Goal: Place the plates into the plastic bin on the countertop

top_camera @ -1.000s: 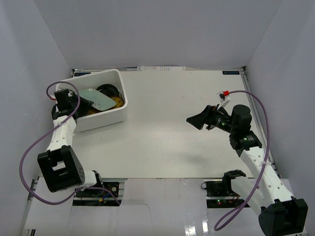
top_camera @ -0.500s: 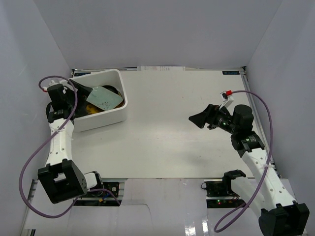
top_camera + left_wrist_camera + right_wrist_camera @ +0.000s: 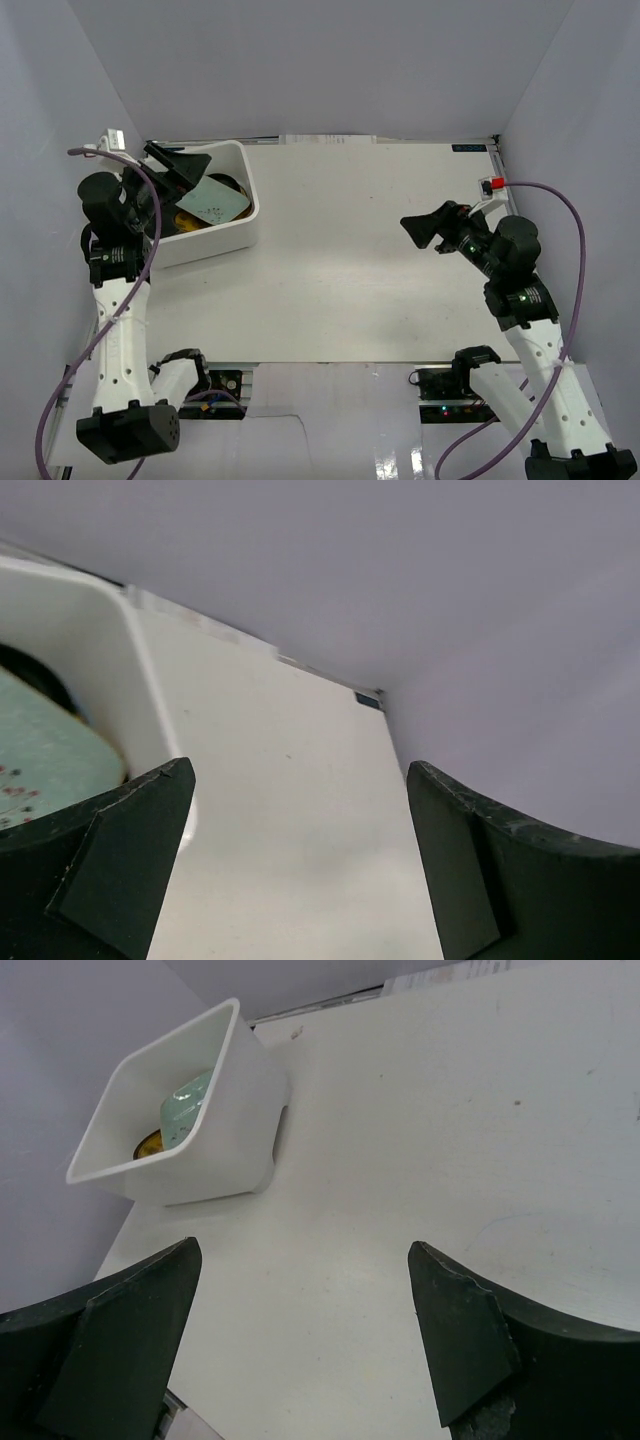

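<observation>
Countertop white, walls pale grey

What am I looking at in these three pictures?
Two robot arms are bolted at the near edge of a white countertop. The overhead picture looks down from behind them. The other two come from a camera on each wrist, so the dark shapes at the bottom are each tool's own fingers. A white plastic bin sits far left, holding a pale mint plate over a gold dish and a black dish. The left tool hangs open at the bin; the right tool is open over the countertop. Neither holds anything.
</observation>
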You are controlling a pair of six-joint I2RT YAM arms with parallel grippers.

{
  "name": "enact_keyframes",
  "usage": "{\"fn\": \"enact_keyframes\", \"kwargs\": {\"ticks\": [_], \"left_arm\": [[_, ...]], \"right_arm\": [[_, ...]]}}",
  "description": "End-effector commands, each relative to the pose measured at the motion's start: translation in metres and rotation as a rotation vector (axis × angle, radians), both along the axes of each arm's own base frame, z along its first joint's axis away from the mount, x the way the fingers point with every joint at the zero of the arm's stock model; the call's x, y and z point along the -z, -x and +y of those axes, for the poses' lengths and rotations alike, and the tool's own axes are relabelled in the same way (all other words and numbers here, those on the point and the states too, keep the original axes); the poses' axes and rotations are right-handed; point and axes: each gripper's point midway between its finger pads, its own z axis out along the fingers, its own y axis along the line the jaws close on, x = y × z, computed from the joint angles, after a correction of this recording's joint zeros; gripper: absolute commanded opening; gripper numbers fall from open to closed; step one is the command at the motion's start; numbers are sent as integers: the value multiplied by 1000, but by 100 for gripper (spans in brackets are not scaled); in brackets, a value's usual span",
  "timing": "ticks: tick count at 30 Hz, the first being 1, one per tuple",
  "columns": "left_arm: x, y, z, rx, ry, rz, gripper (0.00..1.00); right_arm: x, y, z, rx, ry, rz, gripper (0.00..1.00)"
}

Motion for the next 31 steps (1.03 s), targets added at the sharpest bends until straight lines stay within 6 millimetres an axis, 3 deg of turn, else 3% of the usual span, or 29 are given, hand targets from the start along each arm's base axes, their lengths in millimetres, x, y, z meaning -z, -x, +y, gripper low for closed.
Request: {"fn": "enact_keyframes", "kwargs": {"ticks": [1,7,11,14,16,20,22,25,31], "left_arm": [[-41,31,-56,278,-52,-177,98],[-19,83,-130,699,-64,-219,98],[-3,118,-152,846,-120,-263,98],[15,138,-164,919,-146,-253,98],[30,142,-167,924,-194,-233,98],[36,152,-169,916,-245,-240,98],[33,159,-170,927,-258,-261,98],[31,157,-169,905,-275,-262,98],[30,141,-163,809,-265,-224,98]], "right_arm": [[-44,1,-15,98,-28,-127,90],[-120,30,-54,265,-9,-433,90],[-153,60,-85,402,4,-625,90],[-151,66,-87,405,24,-665,90],[-136,60,-84,391,43,-638,90],[-110,47,-76,364,39,-578,90],[-106,44,-76,365,25,-554,90],[-107,40,-76,372,18,-541,90],[-130,51,-82,396,16,-619,90]]}}
